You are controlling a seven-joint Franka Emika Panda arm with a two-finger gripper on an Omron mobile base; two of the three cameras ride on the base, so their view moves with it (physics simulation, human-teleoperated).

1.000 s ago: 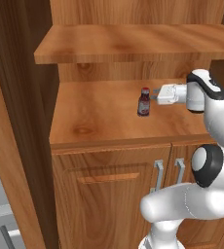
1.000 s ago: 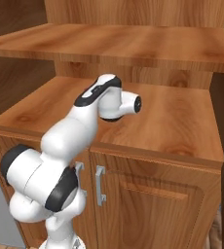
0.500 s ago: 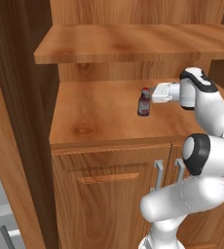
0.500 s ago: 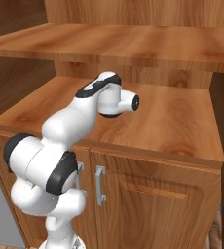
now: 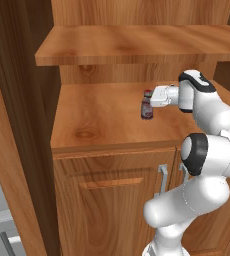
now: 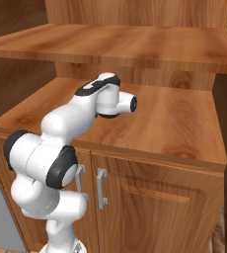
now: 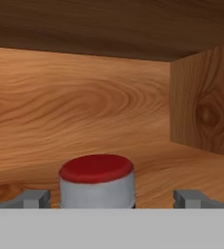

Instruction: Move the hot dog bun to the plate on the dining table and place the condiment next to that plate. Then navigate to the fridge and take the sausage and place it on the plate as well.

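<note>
A white robot arm reaches sideways across a wooden counter (image 5: 102,125) set into a cabinet nook, under a wooden shelf (image 5: 137,45). A small dark red bottle (image 5: 147,105), the condiment, stands upright on the counter toward the back, well away from the front edge. The gripper (image 5: 150,102) is level with the bottle's upper part and right up against it in the left base view. In the hand view the bottle's cap, red on top with a pale grey side, sits between the two grey fingertips (image 7: 33,199), much nearer the left one, which stand wide apart on either side with clear space to the cap; nothing is gripped yet. The bottle looks light and rigid, with a smooth, probably slippery surface, and being tall and narrow it would likely tip if nudged from one side. Judging from this, the safest hold is a level squeeze on the body or just below the cap, with both fingers meeting it together. The cupboard doors (image 5: 112,200) below the counter are closed. The nook's side wall (image 7: 204,107) stands beyond the bottle, so there is limited room to push further in.
</note>
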